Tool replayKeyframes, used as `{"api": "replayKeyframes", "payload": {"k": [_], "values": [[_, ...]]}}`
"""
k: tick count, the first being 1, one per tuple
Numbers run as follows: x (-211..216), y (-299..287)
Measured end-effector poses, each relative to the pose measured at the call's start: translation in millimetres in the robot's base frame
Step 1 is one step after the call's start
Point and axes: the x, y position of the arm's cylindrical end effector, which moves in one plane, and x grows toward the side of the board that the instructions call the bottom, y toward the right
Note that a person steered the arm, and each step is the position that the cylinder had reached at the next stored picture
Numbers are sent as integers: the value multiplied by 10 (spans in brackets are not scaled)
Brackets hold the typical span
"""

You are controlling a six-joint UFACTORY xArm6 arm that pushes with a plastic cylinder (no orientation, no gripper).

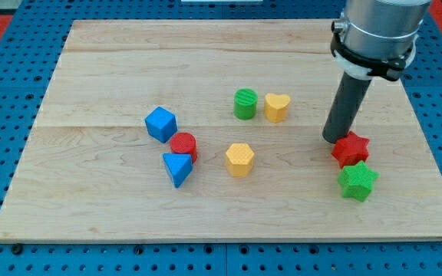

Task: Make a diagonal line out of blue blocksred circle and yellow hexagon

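A blue cube (160, 123) sits left of centre on the wooden board (113, 61). A red circle block (183, 146) lies just below and right of it, touching a blue triangle (177, 168) beneath. A yellow hexagon (239, 159) lies to the right of the red circle, apart from it. My tip (334, 139) rests on the board at the view's right, right next to the upper left of a red star (351, 149), far from the blue blocks.
A green cylinder (245, 103) and a yellow heart (276, 107) stand side by side above the hexagon. A green star (357, 181) lies just below the red star. The blue pegboard (6, 92) surrounds the board.
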Motion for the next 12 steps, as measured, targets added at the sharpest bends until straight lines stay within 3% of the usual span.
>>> {"api": "replayKeyframes", "payload": {"k": [1, 2, 3, 4, 5, 6, 7, 8, 9, 10, 11, 12], "values": [[-65, -262], [-26, -1222], [-29, -1527], [344, -1416], [398, -1864], [641, -1742], [390, -1028], [455, -1044], [996, -1456], [1077, -2287], [581, -2988], [329, -2544]]}}
